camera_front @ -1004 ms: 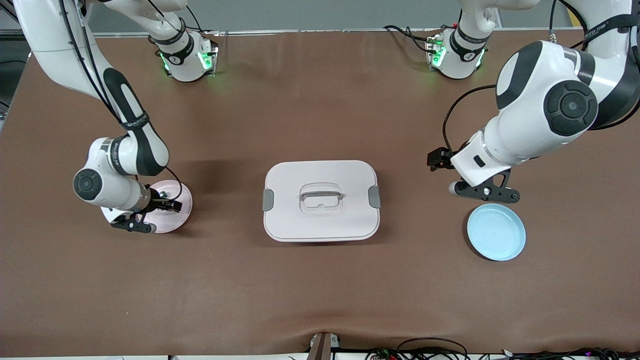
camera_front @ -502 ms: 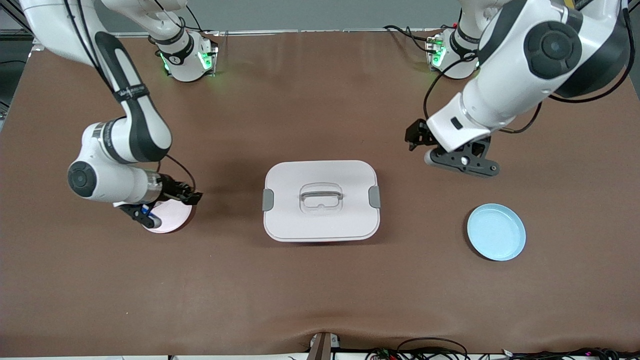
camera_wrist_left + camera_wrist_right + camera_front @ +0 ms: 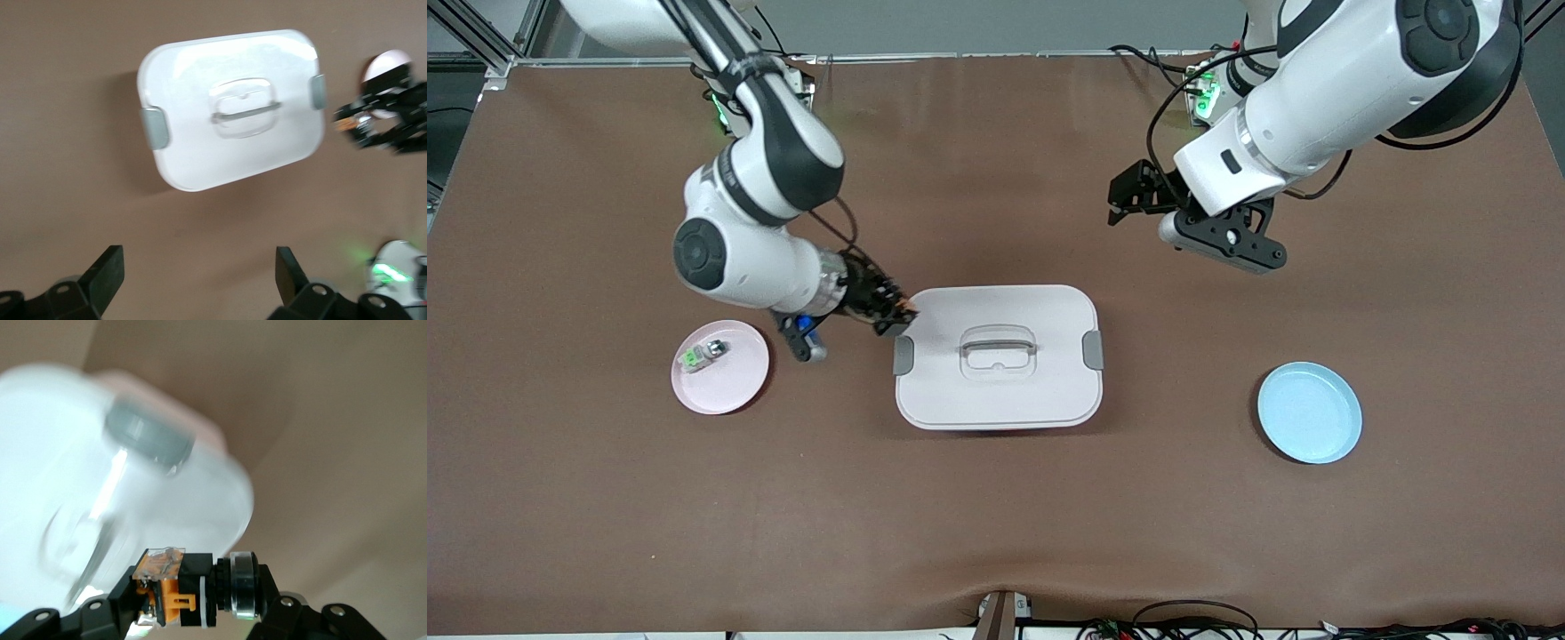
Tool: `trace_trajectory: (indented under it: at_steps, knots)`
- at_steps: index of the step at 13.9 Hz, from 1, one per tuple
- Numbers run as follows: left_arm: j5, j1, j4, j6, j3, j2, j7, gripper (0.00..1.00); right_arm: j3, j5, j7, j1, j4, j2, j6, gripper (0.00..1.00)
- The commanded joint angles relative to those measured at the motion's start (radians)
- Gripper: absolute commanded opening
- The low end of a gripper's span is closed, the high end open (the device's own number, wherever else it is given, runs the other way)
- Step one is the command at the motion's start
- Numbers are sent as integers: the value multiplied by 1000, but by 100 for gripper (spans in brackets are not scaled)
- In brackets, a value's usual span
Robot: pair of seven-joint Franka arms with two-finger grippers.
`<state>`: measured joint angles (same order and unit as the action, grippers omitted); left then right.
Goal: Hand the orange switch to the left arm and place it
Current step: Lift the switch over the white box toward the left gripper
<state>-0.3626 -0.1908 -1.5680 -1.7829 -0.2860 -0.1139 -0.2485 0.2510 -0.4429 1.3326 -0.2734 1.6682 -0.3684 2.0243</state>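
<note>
My right gripper (image 3: 893, 316) is shut on the orange switch (image 3: 175, 592), a small black block with an orange part and a clear cap. It hangs over the corner of the white box (image 3: 998, 356) at the right arm's end. The box has grey side clips and a recessed lid handle, and lies flat in mid-table. My left gripper (image 3: 1128, 201) hovers open and empty over bare table, farther from the front camera than the box. In the left wrist view the box (image 3: 233, 107) lies ahead, with the right gripper (image 3: 370, 125) at its end clip.
A pink plate (image 3: 734, 382) holding a small clear switch with a green part (image 3: 703, 354) lies toward the right arm's end. A blue plate (image 3: 1309, 412), with nothing on it, lies toward the left arm's end. The brown mat (image 3: 996, 516) covers the table.
My right gripper rose off the pink plate with the orange switch and swung over to the box's corner. My left gripper lifted away from the blue plate and moved toward the table's middle.
</note>
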Motion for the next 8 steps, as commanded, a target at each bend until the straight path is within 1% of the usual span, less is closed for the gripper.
trace_trajectory:
  at_steps: [1, 3, 4, 6, 8]
  knots:
    - [-88, 11, -72, -82, -10, 39, -84, 100, -9, -51, 168, -62, -65, -18, 52, 0]
    - [-134, 7, -92, -116, -10, 39, -130, 100, -7, -81, 267, -116, -74, -26, 138, 0]
    - [-156, 5, -107, -134, -10, 40, -147, 100, -7, -126, 304, -142, -74, -29, 192, 0]
    - [-191, 4, -168, -189, -10, 53, -152, 100, -7, -210, 354, -186, -76, -32, 288, 0]
    - [-240, 4, -226, -260, -24, 60, -152, 100, -9, -246, 436, -230, -91, -47, 347, 0]
